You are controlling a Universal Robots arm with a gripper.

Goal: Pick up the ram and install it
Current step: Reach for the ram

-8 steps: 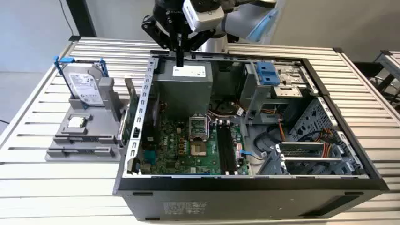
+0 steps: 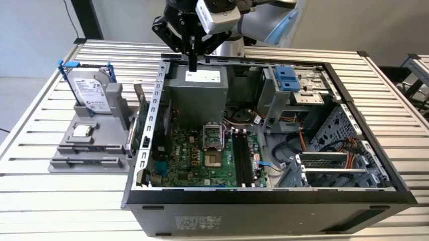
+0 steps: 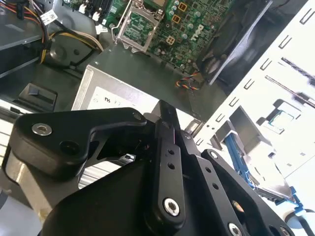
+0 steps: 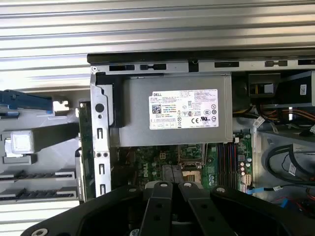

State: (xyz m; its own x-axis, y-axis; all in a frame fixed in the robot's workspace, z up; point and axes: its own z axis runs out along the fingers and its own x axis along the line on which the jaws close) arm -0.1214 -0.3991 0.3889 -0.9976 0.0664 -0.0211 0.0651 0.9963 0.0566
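The ram (image 2: 140, 106) stands edge-on as a thin dark strip in the grey fixture (image 2: 87, 150), just outside the open computer case's wall on the exterior view's left. My gripper (image 2: 193, 67) hangs above the grey power supply (image 2: 198, 93) at the back of the case, fingers pointing down and pressed together with nothing between them. Both wrist views show the black fingers (image 3: 166, 129) meeting at the tip of the gripper (image 4: 174, 187). The motherboard's long black slots (image 2: 241, 160) lie bare beside the processor socket (image 2: 213, 145).
A silver hard drive with blue rails (image 2: 90, 93) and a small square chip (image 2: 82, 131) sit on the fixture. Cables and a drive cage (image 2: 335, 165) fill the case's side at the exterior view's right. The case stands on a slatted metal table (image 2: 60, 201).
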